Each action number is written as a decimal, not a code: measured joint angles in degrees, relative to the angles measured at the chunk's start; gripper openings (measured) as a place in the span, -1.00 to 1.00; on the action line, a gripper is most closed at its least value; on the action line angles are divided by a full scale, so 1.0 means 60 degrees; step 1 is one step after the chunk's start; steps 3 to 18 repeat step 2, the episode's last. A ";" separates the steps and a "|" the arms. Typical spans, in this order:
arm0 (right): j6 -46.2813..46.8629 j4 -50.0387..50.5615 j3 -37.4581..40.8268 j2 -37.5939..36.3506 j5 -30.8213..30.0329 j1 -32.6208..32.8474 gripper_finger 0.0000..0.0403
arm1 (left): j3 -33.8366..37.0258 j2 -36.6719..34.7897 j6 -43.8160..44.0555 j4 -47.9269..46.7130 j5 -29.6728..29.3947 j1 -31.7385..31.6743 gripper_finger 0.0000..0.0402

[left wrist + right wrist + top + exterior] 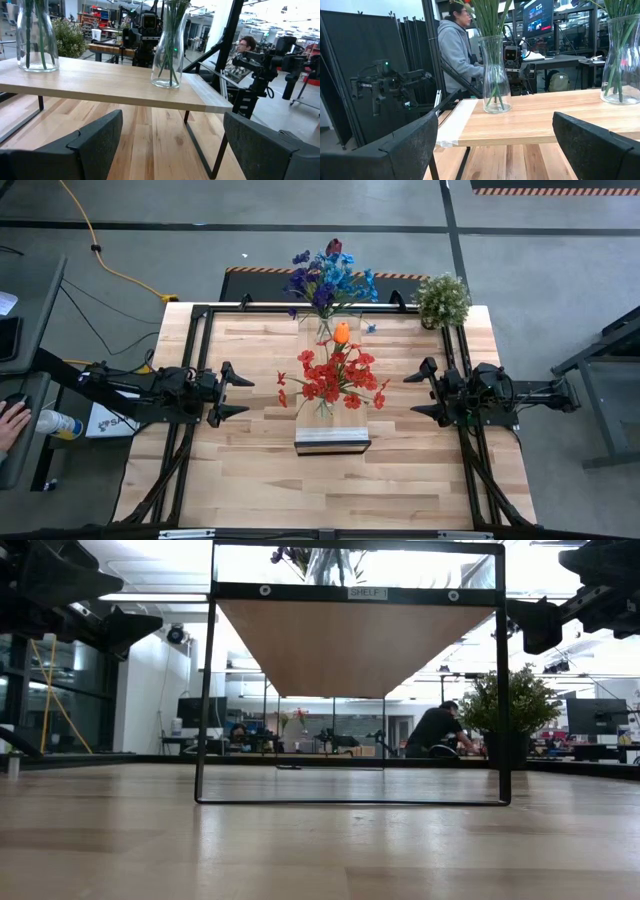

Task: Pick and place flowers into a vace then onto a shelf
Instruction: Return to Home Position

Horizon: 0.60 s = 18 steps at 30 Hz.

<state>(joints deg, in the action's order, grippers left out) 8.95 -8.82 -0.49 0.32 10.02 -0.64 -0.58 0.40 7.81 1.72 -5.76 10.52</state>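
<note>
1. High view: overhead, straight down, whole tabletop [250,480] in frame; shelf [335,432] central, left gripper [238,395] at 9 o'clock, right gripper [412,394] at 3 o'clock.
2. Low view: table-top height, level, facing under the shelf into the room.
3. Left wrist view: close, facing the shelf from 9 o'clock.
4. Right wrist view: close, from 3 o'clock; shares shelf top and both vases [496,75] with item 3.

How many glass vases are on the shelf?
2. One vase stands at the shelf's far end with blue flowers; the other vase nearer its front edge holds red flowers. None seems hidden.
</note>
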 joint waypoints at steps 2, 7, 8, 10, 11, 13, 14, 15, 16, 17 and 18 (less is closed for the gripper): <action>0.0000 0.0000 0.0000 0.0000 0.0000 0.0000 0.89 | 0.0000 0.0000 0.0001 -0.0001 0.0000 0.0001 0.90; 0.0000 0.0000 0.0000 0.0000 0.0000 0.0000 0.89 | 0.0000 0.0000 0.0001 -0.0001 0.0000 0.0001 0.90; 0.0000 0.0000 0.0000 0.0000 0.0000 0.0000 0.89 | 0.0000 0.0000 0.0001 -0.0001 0.0000 0.0001 0.90; 0.0000 0.0000 0.0000 0.0000 0.0000 0.0000 0.89 | 0.0000 0.0000 0.0001 -0.0001 0.0000 0.0001 0.90; 0.0000 0.0000 0.0000 0.0000 0.0000 0.0000 0.89 | 0.0000 0.0000 0.0001 -0.0001 0.0000 0.0001 0.90; 0.0000 0.0000 0.0000 0.0000 0.0000 0.0000 0.89 | 0.0000 0.0000 0.0001 -0.0001 0.0000 0.0001 0.90; 0.0000 0.0000 0.0000 0.0000 0.0000 0.0000 0.89 | 0.0000 0.0000 0.0001 -0.0001 0.0000 0.0001 0.90; 0.0000 0.0000 0.0000 0.0000 0.0000 0.0000 0.89 | 0.0000 0.0000 0.0001 -0.0001 0.0000 0.0001 0.90; 0.0000 0.0000 0.0000 0.0000 0.0000 0.0000 0.89 | 0.0000 0.0000 0.0001 -0.0001 0.0000 0.0001 0.90; 0.0000 0.0000 0.0000 0.0000 0.0000 0.0000 0.89 | 0.0000 0.0000 0.0001 -0.0001 0.0000 0.0001 0.90; 0.0000 0.0000 0.0000 0.0000 0.0000 0.0000 0.89 | 0.0000 0.0000 0.0001 -0.0001 0.0000 0.0001 0.90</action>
